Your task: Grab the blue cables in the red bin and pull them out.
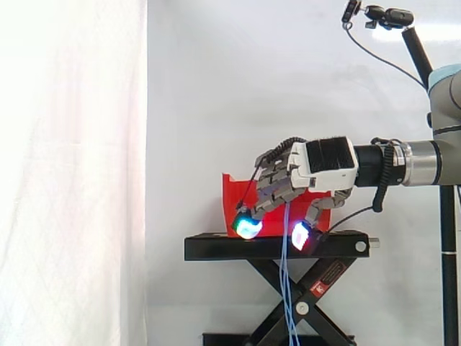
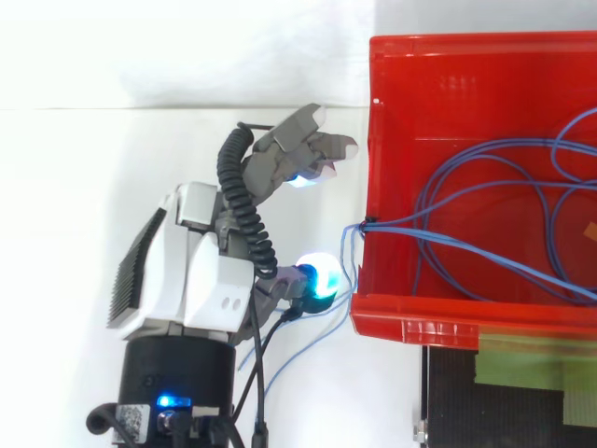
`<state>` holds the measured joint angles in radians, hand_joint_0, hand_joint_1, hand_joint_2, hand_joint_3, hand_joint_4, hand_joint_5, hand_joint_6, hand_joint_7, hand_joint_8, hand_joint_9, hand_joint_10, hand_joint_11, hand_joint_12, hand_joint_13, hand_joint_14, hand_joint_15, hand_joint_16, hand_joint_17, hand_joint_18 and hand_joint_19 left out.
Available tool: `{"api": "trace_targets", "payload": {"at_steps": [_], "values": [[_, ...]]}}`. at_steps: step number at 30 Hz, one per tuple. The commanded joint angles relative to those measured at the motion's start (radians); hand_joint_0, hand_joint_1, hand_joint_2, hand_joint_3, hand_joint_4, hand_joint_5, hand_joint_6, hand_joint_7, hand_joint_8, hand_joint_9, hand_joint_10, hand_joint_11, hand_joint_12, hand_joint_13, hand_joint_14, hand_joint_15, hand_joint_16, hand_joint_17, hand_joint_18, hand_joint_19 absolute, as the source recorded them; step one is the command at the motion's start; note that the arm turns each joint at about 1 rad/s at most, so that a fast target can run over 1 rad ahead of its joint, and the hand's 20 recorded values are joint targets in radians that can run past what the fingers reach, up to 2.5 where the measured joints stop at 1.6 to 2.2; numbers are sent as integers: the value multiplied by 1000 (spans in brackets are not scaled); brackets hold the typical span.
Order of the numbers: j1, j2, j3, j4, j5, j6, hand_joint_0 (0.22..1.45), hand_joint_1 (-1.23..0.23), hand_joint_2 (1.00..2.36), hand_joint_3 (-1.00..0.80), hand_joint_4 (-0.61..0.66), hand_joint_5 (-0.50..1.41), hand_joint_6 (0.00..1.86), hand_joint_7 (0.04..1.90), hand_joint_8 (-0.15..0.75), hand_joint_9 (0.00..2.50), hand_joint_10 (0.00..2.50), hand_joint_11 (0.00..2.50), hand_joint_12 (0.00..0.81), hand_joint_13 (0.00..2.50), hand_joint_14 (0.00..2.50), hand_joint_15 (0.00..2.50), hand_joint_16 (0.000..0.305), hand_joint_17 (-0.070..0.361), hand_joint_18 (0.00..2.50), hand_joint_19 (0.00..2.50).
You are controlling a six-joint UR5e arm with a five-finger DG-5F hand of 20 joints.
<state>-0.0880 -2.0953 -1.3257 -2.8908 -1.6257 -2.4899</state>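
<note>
Blue cables (image 2: 387, 224): most of the length lies in loose loops on the floor of the red bin (image 2: 438, 317). A few strands cross the bin's wall on my side and hang outside it. In the side view they drop straight down past the black scissor stand (image 1: 216, 247).

My hand (image 2: 201, 271) is outside the bin, level with that wall and just beside the draped strands. Fingers: they are open and don't grip the strands, only stand next to them.

Step, as I judge it: reaching in, before the grasp. Part of the bundle is over the wall, the bulk not yet out.

Next move calls for:
- a sure hold on the strands close to the wall;
- a draw away from the bin, angled so the strands ride over the rim rather than saw against it.

Risks: the loops inside may tangle and come as a clump. The bin looks light and could slide on the stand.

Surface: the bin sits on the stand's flat black top.

Room: white curtain (image 1: 72, 144) behind, and a small camera on a black pole (image 1: 389, 16) at upper right of the side view.
</note>
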Motion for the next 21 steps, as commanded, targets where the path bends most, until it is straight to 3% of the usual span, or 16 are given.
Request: {"api": "trace_targets", "payload": {"at_steps": [1,4,21], "values": [[-4,0,0,-8,-2,-2,760,-1020,1000,-1000,-56,596,12,497,197,643,21,1029,333,527,19,534,43,96,374,432],[-12,0,0,-21,-3,-16,760,-1018,1000,-1000,-58,634,12,568,196,642,22,1031,333,526,20,535,43,96,372,431],[-6,-2,-1,10,-3,-77,747,-1023,1000,-1000,-81,731,6,715,203,640,19,1015,336,528,21,532,43,98,376,438]]}}
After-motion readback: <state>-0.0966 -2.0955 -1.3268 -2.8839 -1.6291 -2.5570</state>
